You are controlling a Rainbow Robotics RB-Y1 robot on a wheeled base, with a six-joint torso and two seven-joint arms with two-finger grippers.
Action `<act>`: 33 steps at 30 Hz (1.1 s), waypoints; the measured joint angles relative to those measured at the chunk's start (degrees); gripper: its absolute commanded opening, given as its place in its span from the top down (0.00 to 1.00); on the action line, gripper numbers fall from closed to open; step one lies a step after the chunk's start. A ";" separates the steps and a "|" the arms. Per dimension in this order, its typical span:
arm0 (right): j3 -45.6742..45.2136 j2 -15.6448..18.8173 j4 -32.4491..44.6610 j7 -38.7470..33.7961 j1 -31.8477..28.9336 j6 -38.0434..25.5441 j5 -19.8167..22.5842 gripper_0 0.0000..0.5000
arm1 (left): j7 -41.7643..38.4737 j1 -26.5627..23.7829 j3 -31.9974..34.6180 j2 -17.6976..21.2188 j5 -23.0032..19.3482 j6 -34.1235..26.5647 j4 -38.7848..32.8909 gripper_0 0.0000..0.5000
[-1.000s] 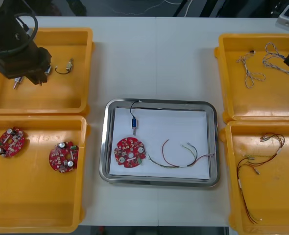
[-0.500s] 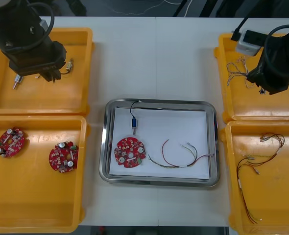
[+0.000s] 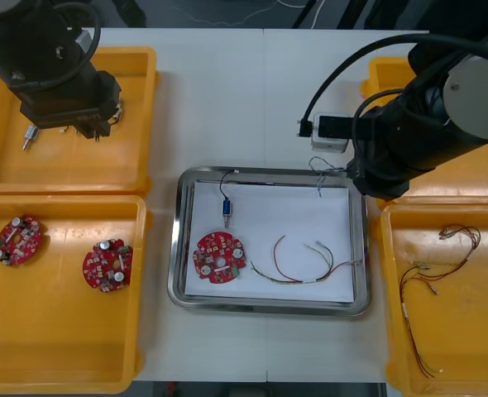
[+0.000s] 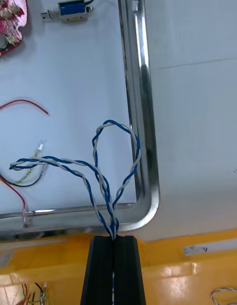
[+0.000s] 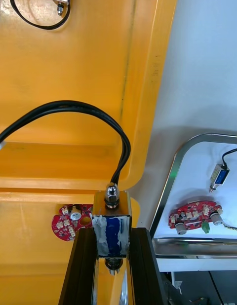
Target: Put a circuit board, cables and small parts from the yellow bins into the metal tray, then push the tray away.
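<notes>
Right hand: clamped on twisted blue and white cable, moved from far right yellow bin to over metal tray corner; release likely next. Left hand: gripping small metal part with black cable, above far left yellow bin.

Front view looks steeply down on the table; the 2 close wrist views share the metal tray.

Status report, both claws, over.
Left claw shut on small metal part with black cable, over far left bin. Right claw shut on twisted blue and white cable, at metal tray far right corner. Nothing in the way.
</notes>
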State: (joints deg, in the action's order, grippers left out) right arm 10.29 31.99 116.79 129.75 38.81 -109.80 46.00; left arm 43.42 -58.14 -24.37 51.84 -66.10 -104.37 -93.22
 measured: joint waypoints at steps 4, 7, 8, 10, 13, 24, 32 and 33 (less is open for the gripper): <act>2.94 -2.70 0.00 0.00 0.00 0.00 -3.14 1.00 | 0.00 0.00 0.00 0.00 0.00 -0.06 -0.01 1.00; 5.30 -4.06 0.00 0.00 0.00 0.00 -5.45 1.00 | 0.00 0.00 0.00 0.00 0.00 -0.07 -0.01 1.00; 6.16 -4.45 -0.02 0.00 -0.01 0.00 -6.35 1.00 | 0.00 0.00 0.00 0.00 0.00 -0.08 -0.01 1.00; 7.93 -5.08 -0.18 0.00 -0.01 0.00 -7.97 1.00 | 0.00 0.00 0.00 0.00 0.00 -0.08 -0.01 1.00; 10.58 -5.56 -1.56 0.00 -0.02 0.00 -9.61 1.00 | 0.00 0.00 0.00 0.00 0.00 -0.09 -0.01 1.00; 15.05 -7.91 -9.32 0.00 -0.03 3.53 -12.74 1.00 | 0.00 0.00 0.00 0.00 0.00 -0.09 -0.01 1.00; 15.88 -9.12 -13.35 0.00 -0.04 9.67 -14.46 1.00 | 0.00 0.00 0.00 0.00 -0.01 -0.10 -0.02 1.00; 16.38 -9.12 -13.52 0.00 -0.04 10.19 -15.60 1.00 | 0.00 0.00 0.00 0.00 -0.01 -0.10 -0.02 1.00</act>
State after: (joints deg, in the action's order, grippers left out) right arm 26.67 22.87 103.27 129.75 38.77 -99.61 30.40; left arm 43.42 -58.14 -24.37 51.84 -66.11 -104.46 -93.23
